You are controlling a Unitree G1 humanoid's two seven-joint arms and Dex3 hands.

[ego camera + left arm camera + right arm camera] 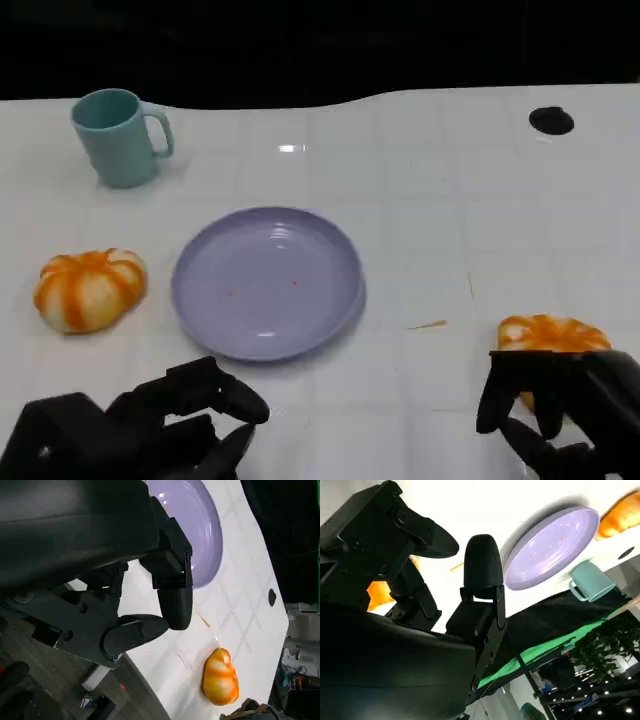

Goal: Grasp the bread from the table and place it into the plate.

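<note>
Nearest the head camera, the left hand (150, 425) hovers low over the white surface (450, 230), its fingers (235, 400) shut and holding nothing. At the lower right, the right hand (565, 410) hovers by a bread roll (550, 333); its fingers (500, 395) are nearly shut in front of the roll, holding nothing. A lavender plate (268, 282) sits at the centre with nothing on it. Just beside its left rim lies a second bread roll (90, 289). Behind that stands a teal mug (120, 136).
</note>
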